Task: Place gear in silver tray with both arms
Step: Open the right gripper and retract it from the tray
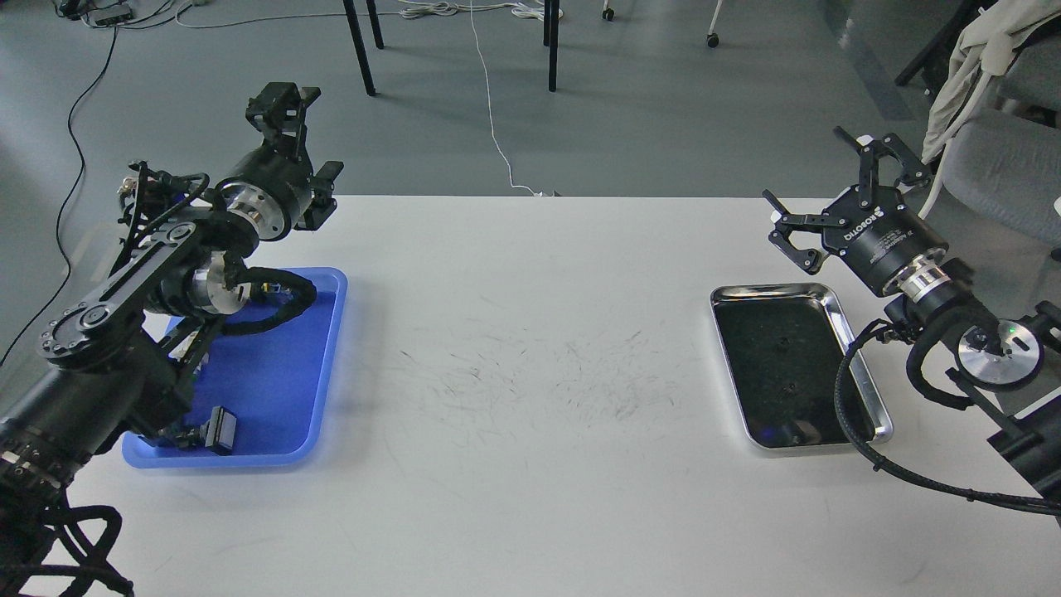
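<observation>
The silver tray (771, 290) lies on the right of the white table; its dark floor shows only small marks and reflections. No gear can be made out anywhere in view. My right gripper (829, 189) is open and empty, fingers spread wide, raised just beyond the tray's far right corner. My left gripper (308, 133) hangs above the table's far left edge, behind the blue tray (282, 390); its two fingers stand apart and hold nothing. My left arm hides part of the blue tray.
The blue tray holds small parts, among them a black-and-white block (219, 429). My right arm's black cable (845, 398) loops over the silver tray's right rim. A grey chair with white cloth (986, 99) stands beyond the right corner of the table.
</observation>
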`<action>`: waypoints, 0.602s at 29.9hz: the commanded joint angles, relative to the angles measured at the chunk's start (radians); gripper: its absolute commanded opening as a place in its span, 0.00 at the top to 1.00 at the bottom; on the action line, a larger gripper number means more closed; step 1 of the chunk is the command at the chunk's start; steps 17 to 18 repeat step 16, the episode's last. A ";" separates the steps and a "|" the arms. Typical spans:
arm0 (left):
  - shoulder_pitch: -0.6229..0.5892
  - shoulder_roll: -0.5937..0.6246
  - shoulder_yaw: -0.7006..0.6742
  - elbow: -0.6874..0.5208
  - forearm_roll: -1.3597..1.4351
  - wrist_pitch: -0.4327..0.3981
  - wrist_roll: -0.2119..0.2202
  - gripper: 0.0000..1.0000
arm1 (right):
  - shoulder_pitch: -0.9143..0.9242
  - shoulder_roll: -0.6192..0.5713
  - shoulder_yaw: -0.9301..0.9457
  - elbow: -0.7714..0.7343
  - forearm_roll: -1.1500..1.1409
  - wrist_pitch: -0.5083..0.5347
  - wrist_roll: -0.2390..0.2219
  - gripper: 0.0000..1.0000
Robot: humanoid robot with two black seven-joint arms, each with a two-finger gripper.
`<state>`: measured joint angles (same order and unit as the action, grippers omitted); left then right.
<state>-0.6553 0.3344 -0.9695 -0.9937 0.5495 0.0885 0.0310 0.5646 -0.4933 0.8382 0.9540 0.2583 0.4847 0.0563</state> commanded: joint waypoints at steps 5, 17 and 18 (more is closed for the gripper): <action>0.014 -0.028 -0.015 0.150 -0.229 -0.030 -0.060 0.02 | -0.003 0.021 0.009 -0.040 0.007 -0.038 -0.020 0.01; 0.014 -0.025 -0.014 0.133 -0.249 -0.081 -0.072 0.02 | -0.020 0.025 0.085 -0.032 0.016 -0.038 -0.015 0.01; 0.014 -0.025 -0.014 0.133 -0.249 -0.081 -0.072 0.02 | -0.020 0.025 0.085 -0.032 0.016 -0.038 -0.015 0.01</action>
